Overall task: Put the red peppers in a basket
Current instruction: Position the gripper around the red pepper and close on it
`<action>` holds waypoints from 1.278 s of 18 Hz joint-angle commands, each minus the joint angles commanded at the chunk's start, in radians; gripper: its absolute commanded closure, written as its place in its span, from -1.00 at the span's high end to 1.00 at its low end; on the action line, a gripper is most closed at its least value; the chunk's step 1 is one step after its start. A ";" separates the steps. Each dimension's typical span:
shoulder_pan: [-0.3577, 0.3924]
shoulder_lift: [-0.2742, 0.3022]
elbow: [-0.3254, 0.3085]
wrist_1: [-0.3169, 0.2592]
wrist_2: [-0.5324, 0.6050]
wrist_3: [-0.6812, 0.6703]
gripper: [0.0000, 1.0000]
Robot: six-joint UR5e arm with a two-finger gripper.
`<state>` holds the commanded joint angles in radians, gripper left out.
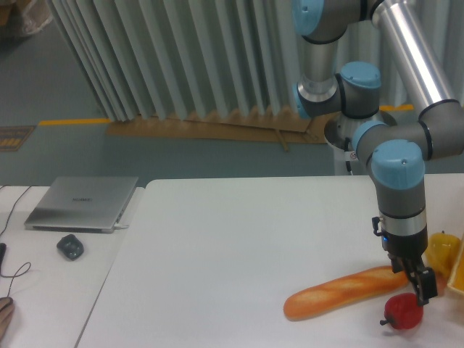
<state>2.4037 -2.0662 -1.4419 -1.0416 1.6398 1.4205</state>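
Fingers: my gripper (420, 286) points down just above the pepper; I cannot tell whether the fingers are spread or closed.
Pepper: the red pepper (403, 312) sits lower right, untouched, I judge.
Loaf: the bread (341, 291) lies just left, crowding my approach.
Yellow pepper: (442, 250) at the right edge, not mine.
Basket: a yellow edge (458, 272) far right, probably it.
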 joint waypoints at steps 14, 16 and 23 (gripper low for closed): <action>-0.002 -0.017 -0.009 -0.005 -0.009 -0.008 1.00; -0.003 -0.022 -0.003 -0.003 -0.011 -0.012 1.00; -0.002 -0.049 0.029 0.002 -0.012 -0.008 1.00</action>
<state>2.4022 -2.1153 -1.4128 -1.0400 1.6276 1.4128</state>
